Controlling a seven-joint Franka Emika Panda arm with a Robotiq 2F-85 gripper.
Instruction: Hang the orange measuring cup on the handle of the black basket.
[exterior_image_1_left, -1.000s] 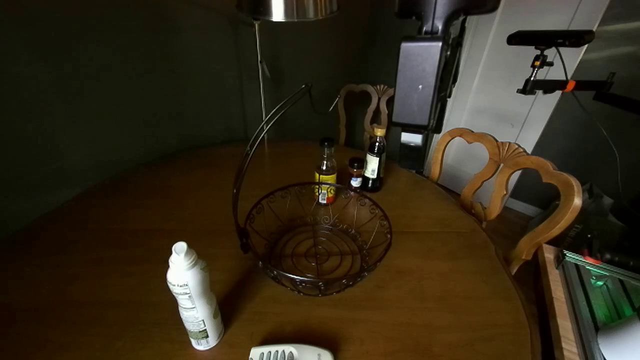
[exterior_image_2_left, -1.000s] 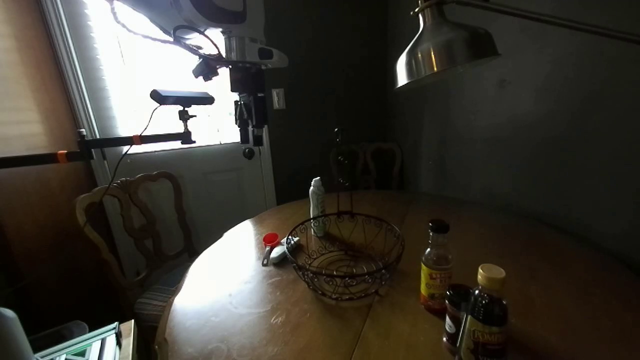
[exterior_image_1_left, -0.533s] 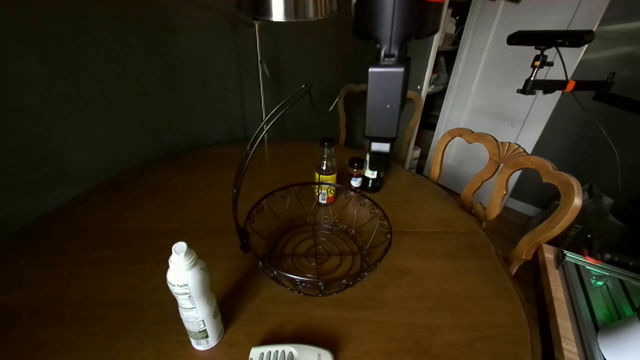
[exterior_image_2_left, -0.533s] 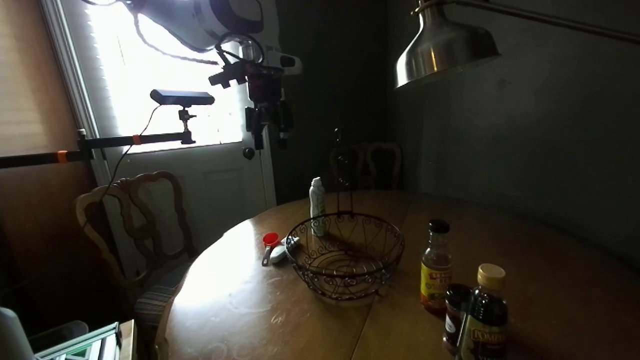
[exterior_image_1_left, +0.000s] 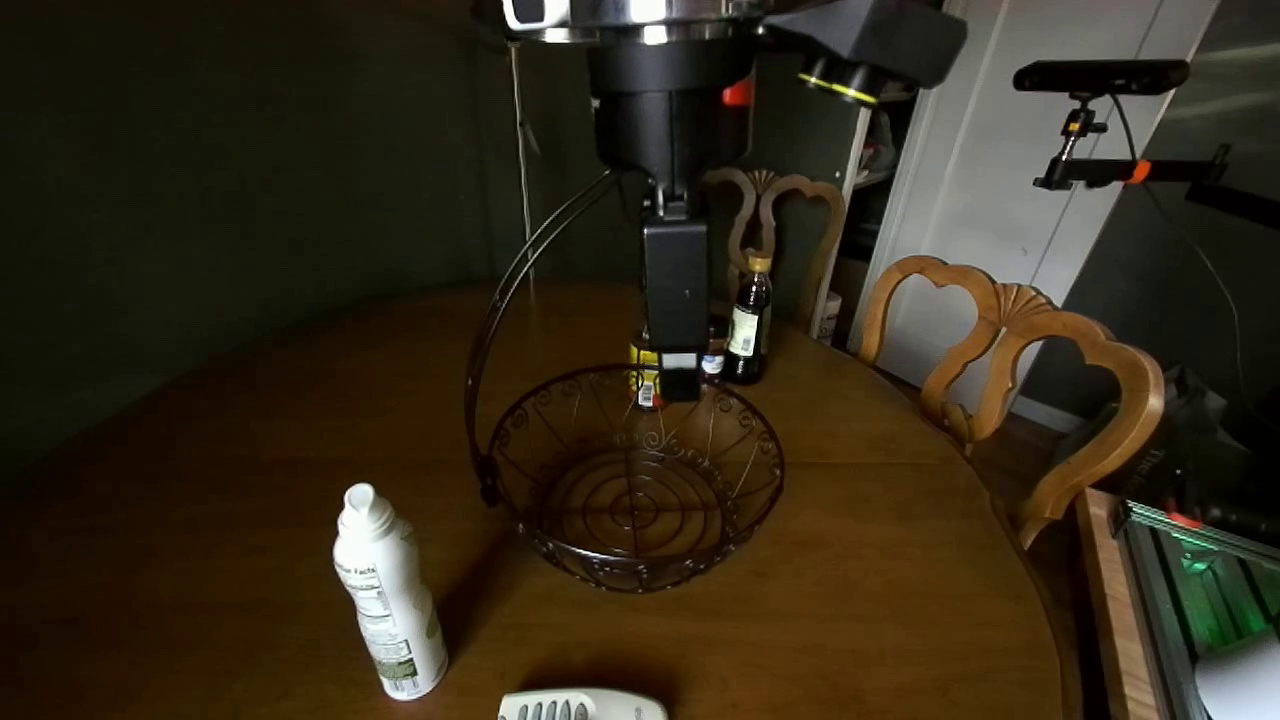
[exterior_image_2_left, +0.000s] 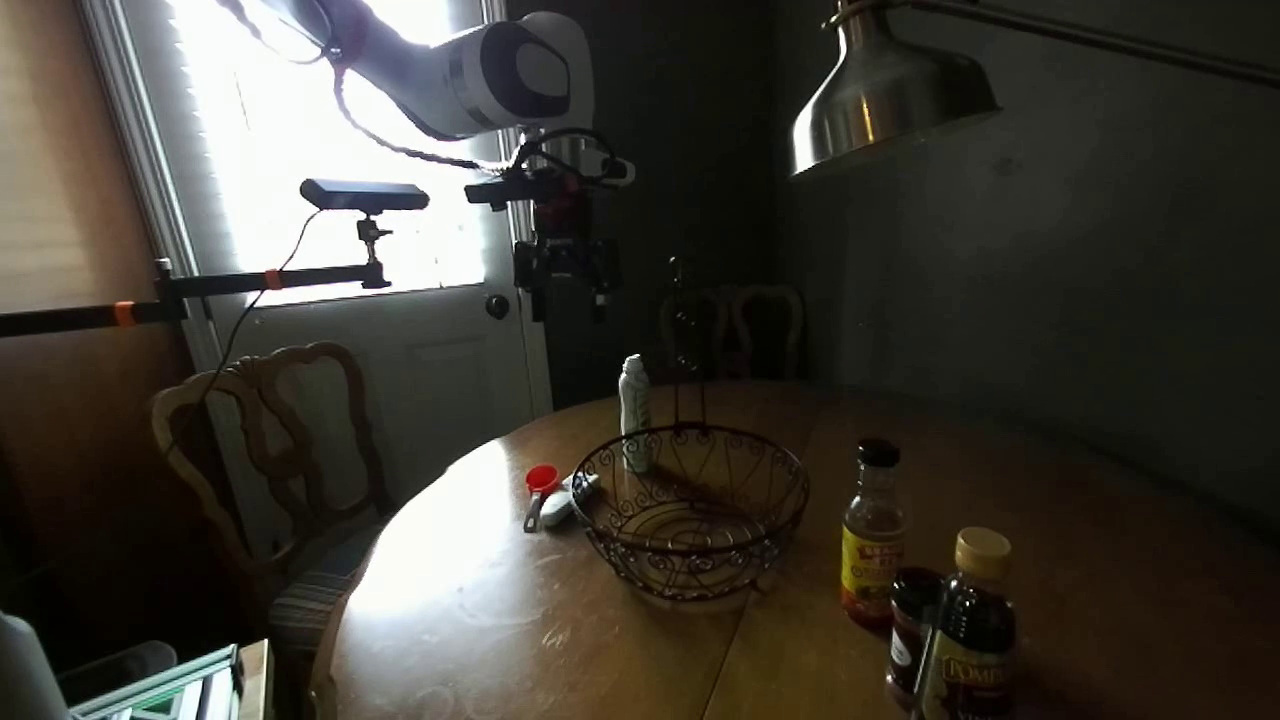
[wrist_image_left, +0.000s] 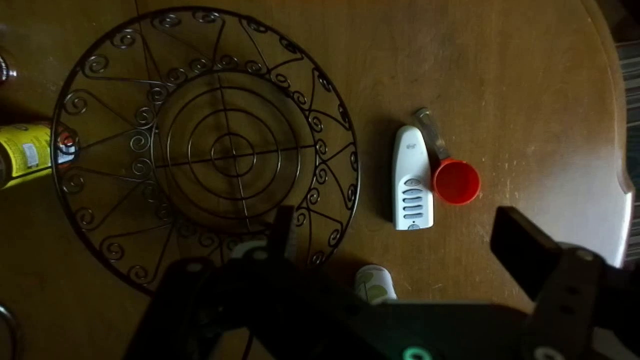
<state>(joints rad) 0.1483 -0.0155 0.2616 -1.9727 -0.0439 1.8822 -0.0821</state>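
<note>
The orange measuring cup (wrist_image_left: 456, 182) lies on the table, red-orange with a grey handle, beside a white remote. It also shows in an exterior view (exterior_image_2_left: 541, 479). The black basket (wrist_image_left: 358, 165) stands upright on the table, in both exterior views too (exterior_image_1_left: 637, 557) (exterior_image_2_left: 690, 552). Its tall arched handle (exterior_image_1_left: 472, 400) rises from one side; it also shows in an exterior view (exterior_image_2_left: 685, 365). In the wrist view the handle is mostly hidden behind the gripper. My gripper (wrist_image_left: 395, 215) is open and empty, high above the table, in both exterior views too (exterior_image_1_left: 680, 385) (exterior_image_2_left: 570, 310).
The white remote (wrist_image_left: 412, 175) touches or nearly touches the cup. A white bottle (exterior_image_1_left: 390, 600) stands near the basket's handle side. A yellow-labelled bottle (exterior_image_2_left: 872, 560), a small jar (exterior_image_2_left: 912, 630) and a dark bottle (exterior_image_2_left: 965, 640) stand beyond the basket. A metal lamp (exterior_image_2_left: 890, 100) hangs above.
My arm has come lower and moved across toward the basket, and the wrist has turned. The fingers are still fully open. The cup, basket and other objects have not moved.
</note>
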